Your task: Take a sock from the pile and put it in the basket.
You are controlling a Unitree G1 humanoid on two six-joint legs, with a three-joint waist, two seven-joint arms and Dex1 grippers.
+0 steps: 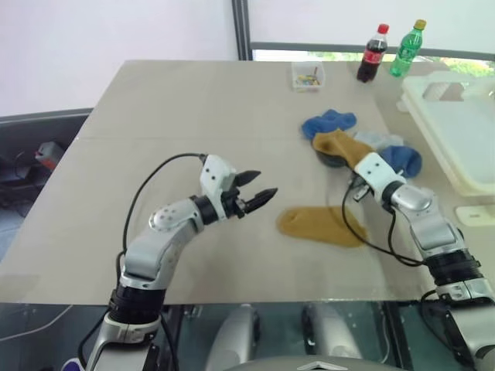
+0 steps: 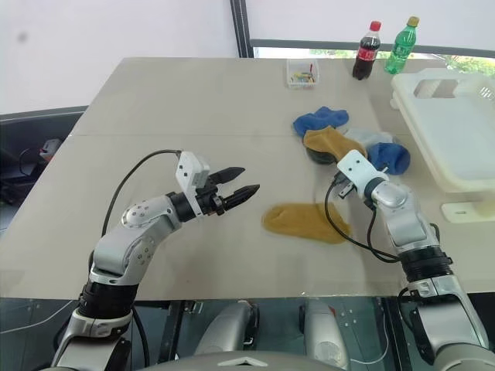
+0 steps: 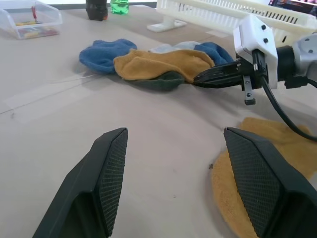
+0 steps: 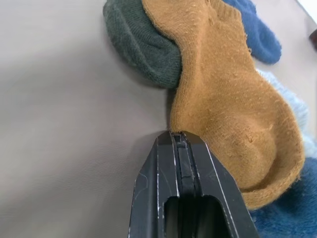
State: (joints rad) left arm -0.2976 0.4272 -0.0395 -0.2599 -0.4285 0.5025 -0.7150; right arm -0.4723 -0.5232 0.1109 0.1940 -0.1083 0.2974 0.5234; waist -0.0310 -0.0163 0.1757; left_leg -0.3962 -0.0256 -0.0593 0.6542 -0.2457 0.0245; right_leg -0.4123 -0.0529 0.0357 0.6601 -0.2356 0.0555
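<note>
1. Right wrist view: the right gripper has its two black fingers pressed together, tips at the near edge of a mustard-yellow knitted sock; whether any fabric is pinched I cannot tell.
2. That sock lies across a dark green sock in the pile of soft ankle socks, with bright blue socks around it.
3. Right arm reaches forward over the beige table, wrist angled slightly down toward the pile.
4. Left gripper hangs above the table, pointing level toward the right, fingers spread and empty.
5. Another mustard-yellow sock lies flat alone, between the two grippers.
6. Large cream-white plastic basket stands right of the pile.
</note>
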